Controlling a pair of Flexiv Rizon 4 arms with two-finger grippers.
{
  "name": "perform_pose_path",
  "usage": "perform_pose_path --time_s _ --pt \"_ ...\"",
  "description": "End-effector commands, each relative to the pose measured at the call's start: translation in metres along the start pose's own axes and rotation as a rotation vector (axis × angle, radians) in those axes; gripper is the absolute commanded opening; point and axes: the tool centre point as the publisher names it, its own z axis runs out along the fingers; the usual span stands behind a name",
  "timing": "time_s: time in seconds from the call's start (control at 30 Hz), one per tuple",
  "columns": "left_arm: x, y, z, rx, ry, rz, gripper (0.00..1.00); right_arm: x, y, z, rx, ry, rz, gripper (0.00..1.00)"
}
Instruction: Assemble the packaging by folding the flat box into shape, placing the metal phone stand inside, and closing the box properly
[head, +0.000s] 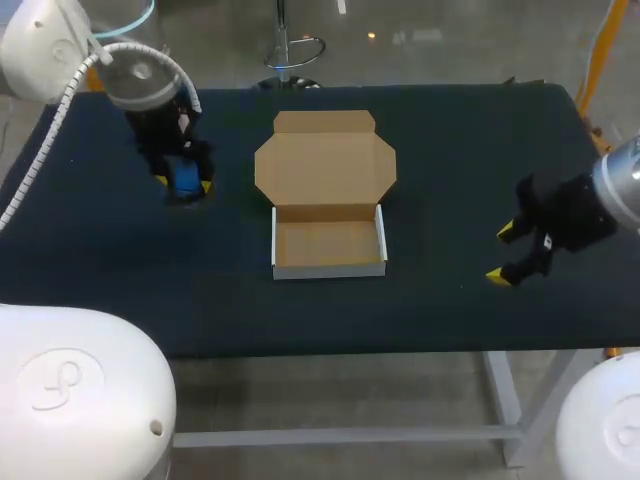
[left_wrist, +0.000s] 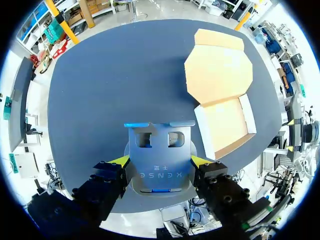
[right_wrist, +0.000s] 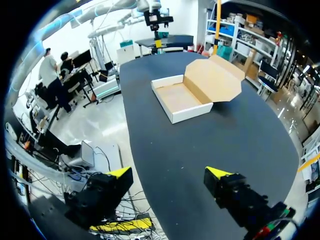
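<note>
Left wrist view has the left gripper (left_wrist: 160, 161) clamped on the blue phone stand (left_wrist: 159, 147) near the bench's (left_wrist: 100, 90) left edge, the open box (left_wrist: 225, 125) sitting mid-bench, the right gripper (head: 500, 254) spread wide.

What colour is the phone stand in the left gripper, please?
The phone stand is metallic blue, best seen in the left wrist view.

- box (head: 328, 243): open tray, brown inside, white outside, mid-table; lid (head: 325, 165) lies flat open on its far side.
- phone stand (left_wrist: 159, 150): bluish metal, two cutouts, far left, pinched in the left gripper (left_wrist: 160, 162), well apart from box.
</note>
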Motion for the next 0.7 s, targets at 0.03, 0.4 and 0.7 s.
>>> perform_pose_path --time_s 0.03,0.4,0.7 --pt "0.019 0.004 0.001 0.041 -0.023 0.017 0.0 0.0 -0.001 -0.002 -0.004 0.005 -0.002 1.0" --pt "0.07 -0.001 0.013 0.051 -0.012 0.097 0.0 0.0 -0.001 -0.002 -0.004 0.005 -0.002 1.0" --pt "0.106 -0.013 0.04 0.031 -0.023 0.173 0.0 0.0 -0.001 -0.002 -0.004 0.005 -0.002 1.0"
